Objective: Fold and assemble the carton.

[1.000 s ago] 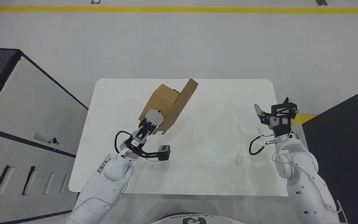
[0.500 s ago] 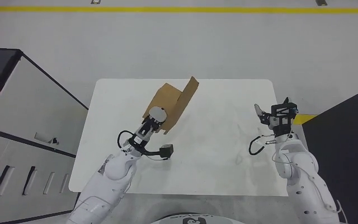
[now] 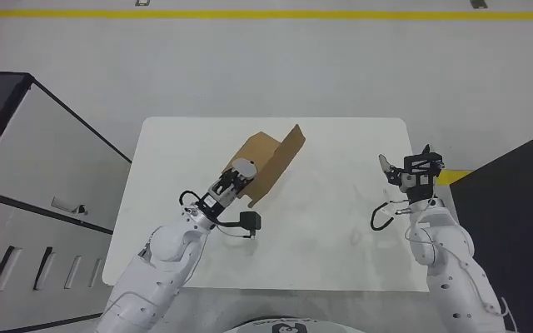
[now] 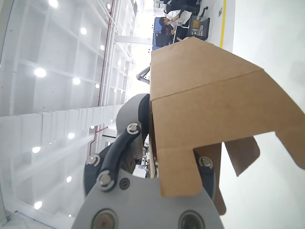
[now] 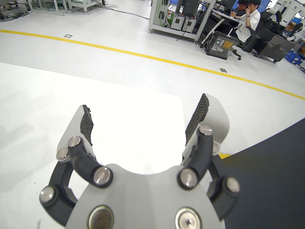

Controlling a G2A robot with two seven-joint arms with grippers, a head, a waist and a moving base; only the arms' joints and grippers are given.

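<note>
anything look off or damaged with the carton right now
Nothing stands out. The carton is partly folded, held tilted by the left pincer over the table, no tears showing; the right pincer is open, well apart.

arms (image 3: 171, 246): white shells | cables (image 3: 379, 218): black, at wrists | right gripper (image 5: 144, 102): grey, ribbed black pads (image 5: 195, 117), silver screws (image 5: 102, 176)

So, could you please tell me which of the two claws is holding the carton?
The left claw, shut on the carton above the table. The right claw is open and empty, near the table's right edge.
</note>
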